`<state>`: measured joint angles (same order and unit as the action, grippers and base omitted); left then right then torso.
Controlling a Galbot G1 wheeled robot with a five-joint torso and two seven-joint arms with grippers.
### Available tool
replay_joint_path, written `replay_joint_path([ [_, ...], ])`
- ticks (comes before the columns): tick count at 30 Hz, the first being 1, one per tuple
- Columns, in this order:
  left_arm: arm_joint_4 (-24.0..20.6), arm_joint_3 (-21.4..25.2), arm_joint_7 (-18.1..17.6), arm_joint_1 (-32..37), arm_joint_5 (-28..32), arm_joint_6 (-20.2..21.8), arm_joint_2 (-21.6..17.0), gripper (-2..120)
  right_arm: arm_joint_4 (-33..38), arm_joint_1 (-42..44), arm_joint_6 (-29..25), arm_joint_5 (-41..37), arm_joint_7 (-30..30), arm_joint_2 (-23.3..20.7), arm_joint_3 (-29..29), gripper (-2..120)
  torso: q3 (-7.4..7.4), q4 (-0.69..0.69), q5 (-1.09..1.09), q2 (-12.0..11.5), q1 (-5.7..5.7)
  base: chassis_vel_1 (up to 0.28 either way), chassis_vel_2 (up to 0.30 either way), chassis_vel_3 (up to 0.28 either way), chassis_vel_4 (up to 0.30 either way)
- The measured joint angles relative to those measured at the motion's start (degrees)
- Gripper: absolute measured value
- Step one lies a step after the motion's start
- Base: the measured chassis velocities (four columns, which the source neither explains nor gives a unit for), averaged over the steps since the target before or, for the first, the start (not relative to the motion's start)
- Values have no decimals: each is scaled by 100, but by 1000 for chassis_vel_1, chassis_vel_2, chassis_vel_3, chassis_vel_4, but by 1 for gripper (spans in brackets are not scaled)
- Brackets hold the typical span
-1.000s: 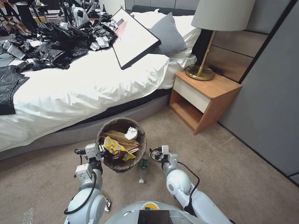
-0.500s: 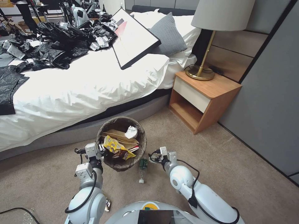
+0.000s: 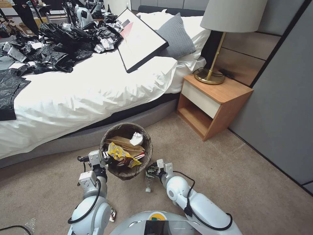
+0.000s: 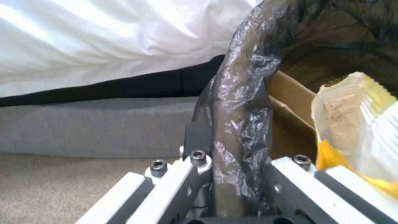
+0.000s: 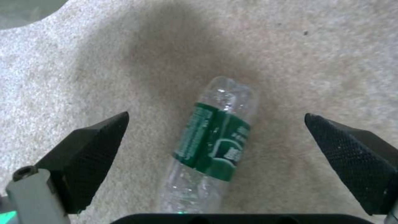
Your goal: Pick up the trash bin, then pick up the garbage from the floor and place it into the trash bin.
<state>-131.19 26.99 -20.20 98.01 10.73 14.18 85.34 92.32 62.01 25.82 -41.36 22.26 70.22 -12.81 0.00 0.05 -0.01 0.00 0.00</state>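
two tools are at work beside the trash bin (image 3: 126, 150), which stands on the carpet (image 3: 228, 182) just in front of the bed (image 3: 81, 94). left tool (image 4: 232, 174) is clamped on the bin's rim at the robot-side edge, its fingers (image 4: 197, 137) pinching the dark bag (image 4: 240, 102) folded over that rim; this hold appears meant to keep the bin steady and its mouth presented for loading. inside the bin lie a tan paper bag (image 3: 125, 143), a yellow snack packet (image 3: 121, 156) and a white tissue (image 3: 136, 139).

right tool (image 5: 215, 137) is low over the carpet just right of the bin, fingers (image 5: 89, 146) spread wide and straddling a small green-labelled bottle (image 5: 211, 143) without contact. the bottle lies on its side on the carpet, close to the bin's wall, cap end pointing toward the robot. judgement: the straddle sets up a grasp across the bottle's body, the short side, which suits a round, light, crushable item. one further scrap (image 3: 112, 213) lies by the robot's base.
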Motion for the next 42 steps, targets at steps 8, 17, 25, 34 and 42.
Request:
replay_joint_path([
  [8,3,6,-4,-2,-6,0,13,0,-389,-59,-159,204,-111,208,-67,100,0,0,0,0,0,0,0,0,0],
  [17,0,10,-6,3,-13,0,23,0,-752,-85,-288,409,-153,348,-38,100,0,0,0,0,0,0,0,0,0],
  [25,-7,23,-8,10,-12,-4,21,0,-1032,-97,-405,557,-220,439,21,100,0,0,0,0,0,0,0,0,0],
  [34,-19,13,-7,16,-17,-5,28,0,-1354,-149,-556,728,-280,649,19,100,0,0,1,0,0,0,0,0,0],
  [42,-19,-30,-4,28,-61,-9,45,0,-1591,-169,-650,802,-323,781,17,100,0,0,0,0,0,0,0,0,0],
])
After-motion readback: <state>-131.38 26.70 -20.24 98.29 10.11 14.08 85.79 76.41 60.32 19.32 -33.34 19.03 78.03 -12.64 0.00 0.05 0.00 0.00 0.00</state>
